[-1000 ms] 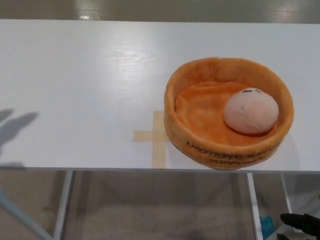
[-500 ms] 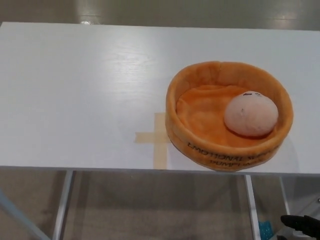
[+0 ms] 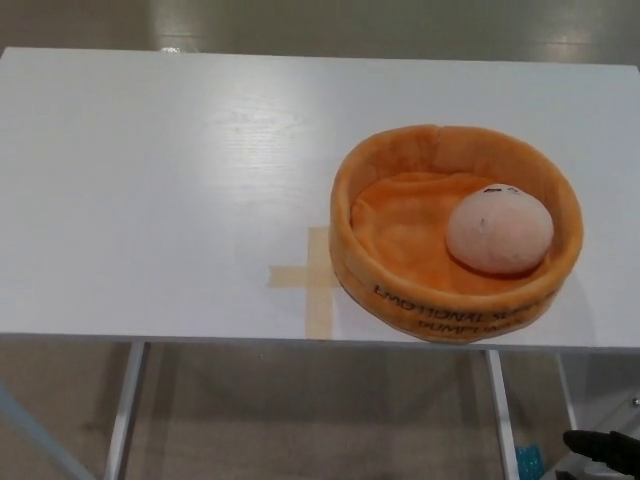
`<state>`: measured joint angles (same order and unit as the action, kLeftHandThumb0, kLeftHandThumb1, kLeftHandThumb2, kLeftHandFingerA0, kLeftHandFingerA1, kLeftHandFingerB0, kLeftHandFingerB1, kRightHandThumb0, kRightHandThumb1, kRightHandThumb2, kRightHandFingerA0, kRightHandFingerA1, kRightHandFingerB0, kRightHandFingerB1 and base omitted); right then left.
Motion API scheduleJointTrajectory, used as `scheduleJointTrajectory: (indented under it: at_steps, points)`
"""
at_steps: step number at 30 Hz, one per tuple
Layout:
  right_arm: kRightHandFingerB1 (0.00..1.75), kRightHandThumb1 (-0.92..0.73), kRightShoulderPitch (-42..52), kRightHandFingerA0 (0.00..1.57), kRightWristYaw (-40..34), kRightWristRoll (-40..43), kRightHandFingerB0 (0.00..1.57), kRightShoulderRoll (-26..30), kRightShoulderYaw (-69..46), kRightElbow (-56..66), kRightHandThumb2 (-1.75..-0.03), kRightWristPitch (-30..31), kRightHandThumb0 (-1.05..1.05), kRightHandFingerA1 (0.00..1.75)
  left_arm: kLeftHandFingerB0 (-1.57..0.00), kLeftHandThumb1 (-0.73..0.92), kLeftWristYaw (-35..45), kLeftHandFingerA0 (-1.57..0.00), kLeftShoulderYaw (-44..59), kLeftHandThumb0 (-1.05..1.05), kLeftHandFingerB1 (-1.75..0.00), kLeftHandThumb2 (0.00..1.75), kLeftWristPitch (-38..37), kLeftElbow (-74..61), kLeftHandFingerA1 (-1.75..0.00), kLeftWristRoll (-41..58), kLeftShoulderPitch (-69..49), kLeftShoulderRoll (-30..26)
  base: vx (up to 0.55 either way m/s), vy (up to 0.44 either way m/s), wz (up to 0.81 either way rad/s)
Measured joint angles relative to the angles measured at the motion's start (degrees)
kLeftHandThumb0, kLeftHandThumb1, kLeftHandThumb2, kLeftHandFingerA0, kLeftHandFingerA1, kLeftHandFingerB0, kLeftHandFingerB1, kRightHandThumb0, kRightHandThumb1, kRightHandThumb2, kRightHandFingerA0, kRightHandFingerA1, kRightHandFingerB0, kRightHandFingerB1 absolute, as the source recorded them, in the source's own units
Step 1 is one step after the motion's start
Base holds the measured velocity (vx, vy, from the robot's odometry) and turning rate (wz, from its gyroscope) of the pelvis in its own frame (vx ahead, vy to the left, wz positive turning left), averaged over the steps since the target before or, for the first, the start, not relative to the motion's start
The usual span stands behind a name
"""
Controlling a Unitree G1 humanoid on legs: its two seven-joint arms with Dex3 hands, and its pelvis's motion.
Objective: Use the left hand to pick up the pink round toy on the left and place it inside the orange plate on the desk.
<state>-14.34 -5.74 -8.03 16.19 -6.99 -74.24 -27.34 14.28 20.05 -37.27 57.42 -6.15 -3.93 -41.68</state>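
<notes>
Fingers cannot be read at this moment: of the robot only a dark sliver of the right hand (image 3: 604,448) shows, low at the picture's bottom right corner, below the desk's near edge and well apart from the orange plate (image 3: 400,291), and whether its fingers are spread or pressed together I cannot tell; the left hand does not show at all. Taking the orange plate as the landmark and going from left to right: to its left the white desk (image 3: 150,180) runs as a bare, pale surface, and under the near edge on that side a grey desk leg (image 3: 124,410) slants down toward the floor. Just beside the plate's left wall, touching or very nearly touching it, lies a tan tape cross (image 3: 308,278) stuck flat on the desk, its long arm running toward the near edge. The plate itself is a soft, plush ring with a raised wall (dark lettering runs along its near outer side, too blurred to read in full) and sits close to the near edge. Inside it, resting on the right part of its floor and against the right inner wall, is the pink round toy (image 3: 499,229), with small dark marks on its top. Below the plate's right side stands a second desk leg (image 3: 503,410).
</notes>
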Motion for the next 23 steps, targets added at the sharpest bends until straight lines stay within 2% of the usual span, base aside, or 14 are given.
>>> scheduleJointTrajectory:
  at_steps: [1, 2, 3, 4, 6, 7, 8, 9, 11, 12, 20, 21, 22, 23]
  points:
    - [0.44, -0.59, 0.0, 0.74, 0.0, 0.0, 0.65, 0.0, 0.0, 0.0, -0.58, 0.0, -0.41, 0.64, -0.29, 0.41, 0.0, -0.40, -1.6, -0.56, -0.42, 0.72, 0.0, 1.5, -0.48, -0.3, 0.7, 0.5, 0.00, 0.000, 0.00]
    - [0.44, -0.58, 0.0, 0.74, 0.0, 0.0, 0.65, 0.0, 0.1, 0.0, -0.58, 0.0, -0.42, 0.62, -0.36, 0.51, 0.0, -0.49, -2.6, -0.52, -0.33, 0.56, 0.0, 2.3, -0.41, -0.5, 1.1, 0.9, 0.00, 0.000, 0.00]
    - [0.44, -0.58, 0.0, 0.74, 0.0, 0.0, 0.65, 0.0, 0.1, 0.0, -0.58, 0.0, -0.42, 0.62, -0.36, 0.51, -0.3, -0.49, -4.3, -0.52, -0.33, 0.56, 0.0, 3.7, -0.41, -0.9, 1.7, 1.6, 0.00, 0.000, 0.00]
    - [0.44, -0.58, 0.0, 0.74, 0.0, 0.0, 0.64, 0.0, 0.1, 0.0, -0.58, 0.0, -0.42, 0.62, -0.31, 0.43, -0.5, -0.46, -5.5, -0.58, -0.44, 0.77, 0.1, 4.5, -0.51, -1.4, 2.1, 2.0, 0.00, 0.000, 0.00]
    - [0.44, -0.58, -0.1, 0.74, 0.0, 0.0, 0.64, 0.0, 0.1, 0.0, -0.58, 0.0, -0.42, 0.62, -0.31, 0.43, -1.7, -0.46, -9.3, -0.58, -0.44, 0.77, 0.7, 6.9, -0.51, -3.0, 3.7, 3.3, 0.00, 0.000, 0.00]
    - [0.44, -0.58, -0.1, 0.75, 0.0, 0.0, 0.64, 0.0, 0.1, 0.0, -0.58, 0.0, -0.40, 0.61, -0.38, 0.54, -1.9, -0.55, -9.9, -0.52, -0.33, 0.57, 0.9, 7.4, -0.41, -3.3, 4.0, 3.7, 0.00, 0.000, 0.00]
    - [0.44, -0.58, -0.2, 0.75, 0.0, 0.0, 0.64, 0.0, 0.0, 0.0, -0.58, 0.1, -0.40, 0.61, -0.38, 0.54, -2.6, -0.55, -11.9, -0.52, -0.33, 0.57, 1.5, 8.7, -0.41, -4.3, 5.0, 4.6, 0.00, 0.000, 0.00]
    - [0.44, -0.58, -0.3, 0.74, 0.0, 0.0, 0.64, 0.0, 0.0, 0.0, -0.58, 0.1, -0.40, 0.60, -0.30, 0.46, -3.0, -0.52, -13.3, -0.61, -0.43, 0.80, 1.9, 9.5, -0.52, -4.9, 5.8, 5.3, 0.00, 0.000, 0.00]
    - [0.44, -0.58, -0.4, 0.75, 0.0, 0.0, 0.64, 0.0, -0.1, 0.0, -0.58, 0.1, -0.40, 0.61, -0.31, 0.47, -3.4, -0.54, -15.1, -0.64, -0.44, 0.81, 2.5, 10.3, -0.52, -5.6, 6.8, 6.1, 0.00, 0.000, 0.00]
    - [0.45, -0.58, -0.5, 0.76, 0.0, 0.0, 0.65, 0.0, -0.1, 0.0, -0.58, 0.1, -0.41, 0.64, -0.33, 0.52, -3.7, -0.60, -16.4, -0.73, -0.44, 0.85, 3.0, 10.8, -0.54, -6.3, 7.5, 6.7, 0.00, 0.000, 0.00]
    - [0.45, -0.58, -1.0, 0.74, -0.2, -0.2, 0.66, 0.0, 0.4, 0.0, -0.58, 0.1, -0.41, 0.62, -0.35, 0.53, -5.5, -0.59, -23.4, -0.62, -0.47, 0.86, 4.5, 11.1, -0.55, -9.2, 10.9, 10.8, 0.00, 0.000, 0.00]
    - [0.45, -0.58, -1.0, 0.75, -0.2, -0.2, 0.65, 0.0, 0.4, 0.0, -0.58, 0.1, -0.41, 0.63, -0.44, 0.64, -5.5, -0.68, -23.4, -0.57, -0.34, 0.61, 4.5, 11.1, -0.42, -9.2, 10.9, 10.8, 0.00, 0.000, 0.00]
    - [0.45, -0.57, -1.0, 0.75, -0.2, -0.2, 0.65, 0.0, 0.5, 0.0, -0.58, 0.1, -0.40, 0.62, -0.41, 0.53, -5.5, -0.63, -23.9, -0.62, -0.48, 0.86, 4.6, 10.9, -0.58, -9.4, 11.2, 11.2, 0.00, 0.000, 0.00]
    - [0.45, -0.57, -1.1, 0.75, -0.3, -0.2, 0.65, 0.0, 0.5, 0.0, -0.58, 0.1, -0.40, 0.62, -0.41, 0.53, -5.5, -0.63, -24.4, -0.62, -0.48, 0.86, 4.8, 10.6, -0.58, -9.5, 11.7, 11.4, 0.00, 0.000, 0.00]
